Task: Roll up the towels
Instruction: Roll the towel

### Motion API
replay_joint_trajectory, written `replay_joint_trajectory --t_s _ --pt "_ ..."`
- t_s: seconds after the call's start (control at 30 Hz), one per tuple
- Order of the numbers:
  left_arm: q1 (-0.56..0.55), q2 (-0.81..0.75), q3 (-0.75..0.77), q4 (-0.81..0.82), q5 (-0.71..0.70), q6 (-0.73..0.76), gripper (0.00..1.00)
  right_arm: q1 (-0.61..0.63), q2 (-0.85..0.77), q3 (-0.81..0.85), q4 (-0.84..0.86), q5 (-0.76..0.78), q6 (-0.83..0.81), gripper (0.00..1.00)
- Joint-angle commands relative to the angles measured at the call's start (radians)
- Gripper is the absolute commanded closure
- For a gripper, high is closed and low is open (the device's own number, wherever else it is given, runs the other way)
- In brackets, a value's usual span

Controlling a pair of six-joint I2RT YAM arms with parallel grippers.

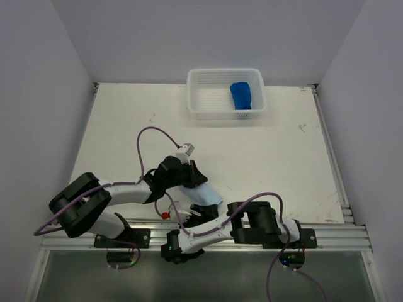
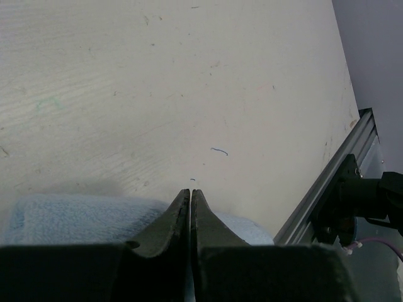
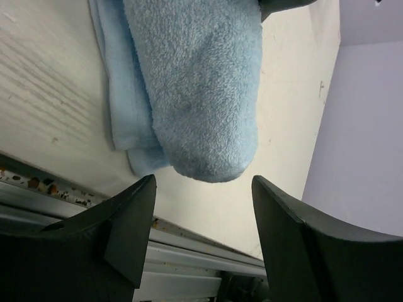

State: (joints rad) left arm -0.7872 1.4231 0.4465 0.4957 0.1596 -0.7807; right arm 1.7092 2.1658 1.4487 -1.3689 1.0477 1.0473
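From above, the dark blue towel [image 1: 242, 95] lies bundled in the basket [image 1: 208, 114] — done, I judge. The pale towel [image 1: 206, 194] lies by the arms' bases. Left wrist: the left gripper [image 2: 191, 192] is closed above it. Right wrist: the right gripper [image 3: 203, 181] gapes, holding nothing — the roll looks nearly formed.
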Motion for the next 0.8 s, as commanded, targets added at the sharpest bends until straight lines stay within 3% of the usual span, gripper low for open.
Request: replay_joint_trajectory --t_s 0.0,0.2,0.4,0.77 --pt "0.036 0.031 -0.038 0.035 -0.028 0.029 0.93 0.161 -0.213 0.048 -0.067 0.063 0.114 0.34" --pt "0.036 0.057 -0.042 0.061 -0.017 0.026 0.93 0.236 -0.319 -0.007 0.068 0.049 0.031 0.34" --pt "0.036 0.063 -0.031 0.057 -0.012 0.034 0.93 0.273 -0.333 -0.019 0.035 0.045 0.062 0.34" --pt "0.037 0.065 -0.026 0.032 -0.02 0.051 0.93 0.285 -0.328 -0.119 0.03 -0.191 0.037 0.35"
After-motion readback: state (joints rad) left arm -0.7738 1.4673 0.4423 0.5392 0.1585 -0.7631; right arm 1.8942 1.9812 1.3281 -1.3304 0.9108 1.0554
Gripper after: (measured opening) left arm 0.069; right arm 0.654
